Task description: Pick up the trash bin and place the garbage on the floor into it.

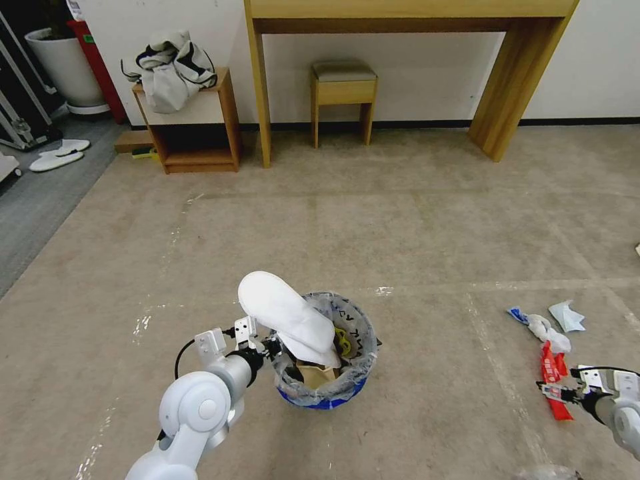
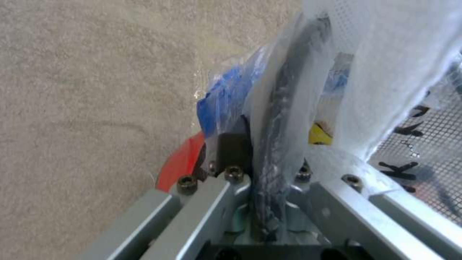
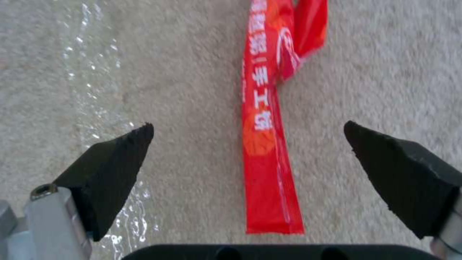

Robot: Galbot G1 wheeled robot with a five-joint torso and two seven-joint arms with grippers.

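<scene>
The trash bin [image 1: 325, 393], a small bucket with a blue band and a clear bag liner, sits on the carpet in front of me. A white slipper [image 1: 287, 313] sticks up out of it above a brown paper bag [image 1: 315, 371]. My left gripper [image 1: 272, 347] is shut on the bin's near-left rim; the left wrist view shows the gripper [image 2: 269, 151] clamping the rim and liner of the trash bin [image 2: 219, 97]. At the right, my right gripper [image 1: 555, 393] stands open low over the garbage, a red wrapper [image 1: 552, 373]. The wrapper [image 3: 267, 144] lies on the floor between the open fingers [image 3: 110, 169].
White and blue crumpled papers [image 1: 550, 327] lie just beyond the red wrapper. Clear plastic [image 1: 547, 473] shows at the bottom edge. A wooden desk [image 1: 400, 13], a stool [image 1: 343, 87], and a low shelf [image 1: 193, 127] holding a bundled jacket stand at the wall. A pair of white slippers [image 1: 60, 155] lies far left.
</scene>
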